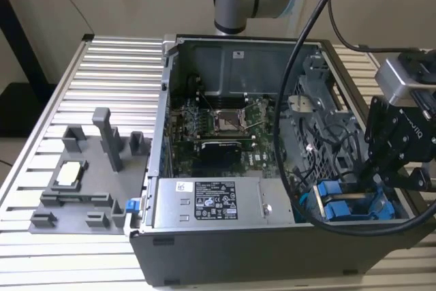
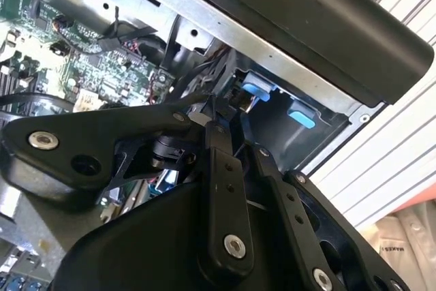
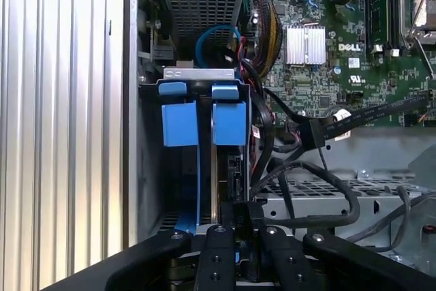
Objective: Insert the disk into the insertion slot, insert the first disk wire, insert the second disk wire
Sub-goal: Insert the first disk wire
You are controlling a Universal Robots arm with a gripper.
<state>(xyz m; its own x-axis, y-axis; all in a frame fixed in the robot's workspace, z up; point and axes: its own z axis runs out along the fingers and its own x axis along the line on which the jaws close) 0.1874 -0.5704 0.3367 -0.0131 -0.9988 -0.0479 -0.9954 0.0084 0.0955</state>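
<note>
Fixture tray, grey, lies on the slatted table at the lower left of the exterior view. The centre of that view holds the open computer case, with the motherboard higher in the frame than the labelled power-supply box. At the lower right, inside the case, sits the insertion slot with its blue rails. The disk stands in the slot in its blue carrier, beside a second blue carrier. The gripper hangs over the slot at the right edge. In the first wrist view its jaws are drawn close together, clamped on a dark plug near the disk's exposed edge. Black cables loop just beside the plug.
</note>
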